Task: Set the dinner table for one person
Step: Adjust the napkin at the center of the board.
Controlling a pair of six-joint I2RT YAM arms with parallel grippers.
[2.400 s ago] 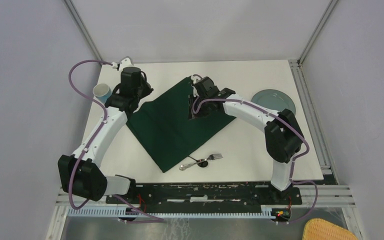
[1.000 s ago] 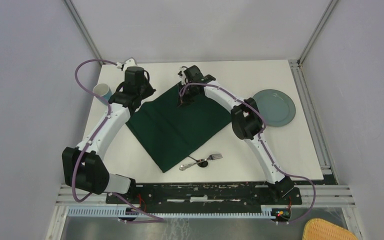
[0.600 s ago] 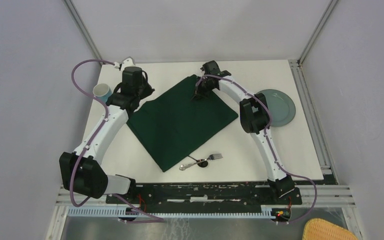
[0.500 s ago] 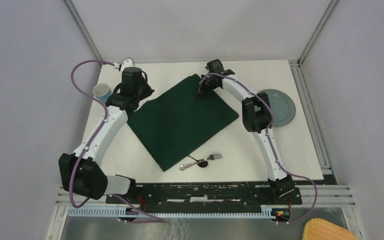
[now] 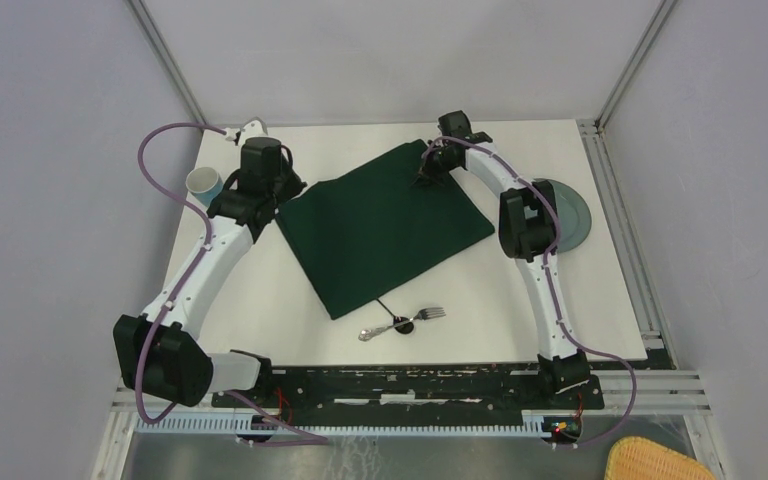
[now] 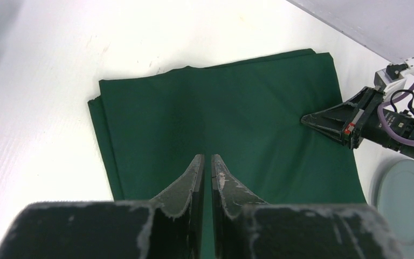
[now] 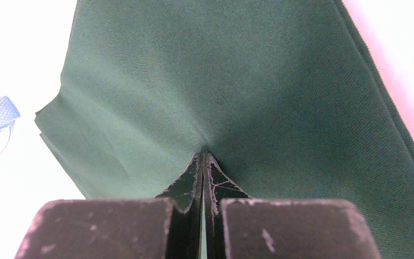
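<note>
Desk (image 5: 260,290), white and matte, carried every piece of the setting, but nothing was in its place yet. Off its near right corner, lower down, sat a yellow woven basket (image 5: 660,462); the part in view showed nothing inside.

Near the front edge a fork (image 5: 430,313) and a spoon (image 5: 372,331) lay crossed, the fork on top. Just beyond them lay the near corner of the dark green cloth (image 5: 385,225), which sat skewed like a diamond across the middle of the desk.

The step in hand looked like spreading this cloth as a place mat. The left hand (image 6: 204,157) was at the cloth's left corner, closed to a thin slit with nothing between its fingers, well above the fabric. The right hand (image 7: 202,155) was pressed fully together on the far right part of the cloth, pinching it so that folds fanned out from the tips.

To my eye, the next move called for the right hand to turn the cloth square to the front edge, then lay it flat and let go.

Far left, beside the left hand, a pale blue cup (image 5: 204,182) stood upright and looked empty. Far right, a grey-blue plate (image 5: 572,215), partly behind the right arm, lay bare as far as it showed.
</note>
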